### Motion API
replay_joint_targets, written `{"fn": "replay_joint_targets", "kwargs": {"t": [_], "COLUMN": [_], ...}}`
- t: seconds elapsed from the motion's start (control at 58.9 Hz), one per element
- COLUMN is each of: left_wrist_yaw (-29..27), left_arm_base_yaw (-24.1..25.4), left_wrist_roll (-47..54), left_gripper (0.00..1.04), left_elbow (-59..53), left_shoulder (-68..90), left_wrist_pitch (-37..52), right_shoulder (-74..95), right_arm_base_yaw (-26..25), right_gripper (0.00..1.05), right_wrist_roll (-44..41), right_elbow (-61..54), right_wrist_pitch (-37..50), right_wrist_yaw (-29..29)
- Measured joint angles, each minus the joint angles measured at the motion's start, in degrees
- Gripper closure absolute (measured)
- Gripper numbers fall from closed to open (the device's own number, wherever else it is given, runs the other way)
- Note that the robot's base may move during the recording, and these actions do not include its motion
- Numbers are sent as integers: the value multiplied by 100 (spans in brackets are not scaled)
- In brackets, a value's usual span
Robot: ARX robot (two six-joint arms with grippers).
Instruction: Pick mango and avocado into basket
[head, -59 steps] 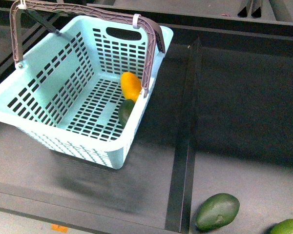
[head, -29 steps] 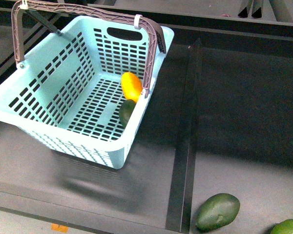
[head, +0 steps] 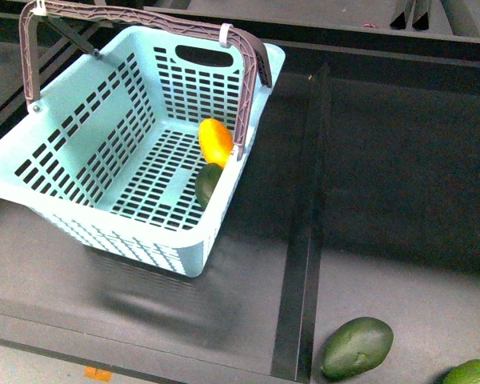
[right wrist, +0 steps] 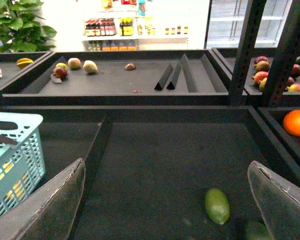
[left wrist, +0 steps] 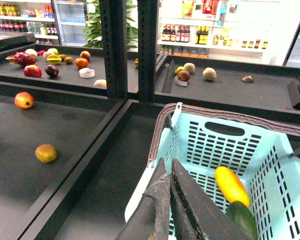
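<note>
Mango (head: 216,142) and avocado (head: 206,183) touching inside basket (head: 80,136); left claw (left wrist: 169,200) together, right claw (right wrist: 170,200) spread apart

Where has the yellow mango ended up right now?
In the front view, the mango lies inside the turquoise basket, against its right wall below the handle, with the avocado just in front of it.

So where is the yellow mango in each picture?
Front view: the smooth yellow-orange mango lies inside the light turquoise slotted plastic basket, against its side wall beside the handle post, with the dark green avocado next to it.
Left wrist view: the mango is in the basket, past the shut left hand.
Right wrist view: not in it.
Shared landmark: the basket.
</note>
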Motion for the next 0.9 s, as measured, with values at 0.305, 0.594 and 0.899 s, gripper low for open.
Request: {"fn": "replay_joint_targets", "kwargs": {"t": [0.305, 0.594, 0.899], "left_wrist_yaw": [-2, 0, -2], "left_arm_base_yaw": [0, 0, 0], "left_wrist_roll": [2, 2, 2], "left_gripper": [102, 102, 102], "left_elbow": [-26, -26, -26], "left_shoulder": [-1331, -2280, -3034], "left_wrist_pitch": [-1204, -2107, -2855], "right_shoulder": [0, 0, 0], "right_arm_base_yaw": [0, 0, 0], "right_gripper": [9, 9, 9], "right_wrist_roll": [0, 0, 0], "right_elbow": [0, 0, 0], "right_wrist_pitch": [0, 0, 0], "right_wrist_yaw": [0, 0, 0]}}
